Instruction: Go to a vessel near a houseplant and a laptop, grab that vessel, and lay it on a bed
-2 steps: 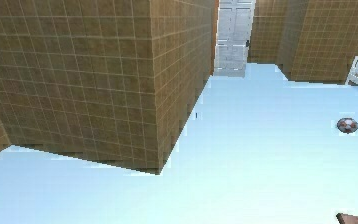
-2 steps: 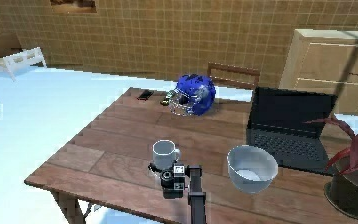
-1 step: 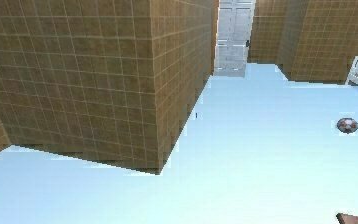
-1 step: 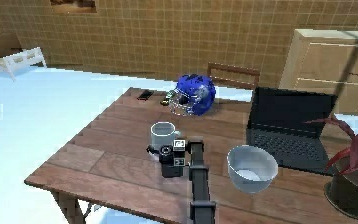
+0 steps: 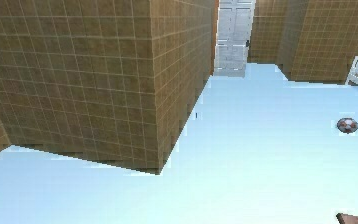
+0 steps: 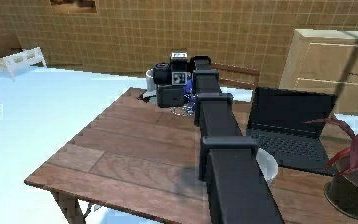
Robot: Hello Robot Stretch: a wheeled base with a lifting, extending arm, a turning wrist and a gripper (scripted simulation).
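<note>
A brown plank counter stands on a pale floor in a room with brown tiled walls and a white door. On the counter sit a dark laptop, a red-leaved houseplant and a white bowl beside the arm; the bowl's contents are hidden. At the far edge the gripper is at a white vessel; I cannot tell whether it grasps anything.
</note>
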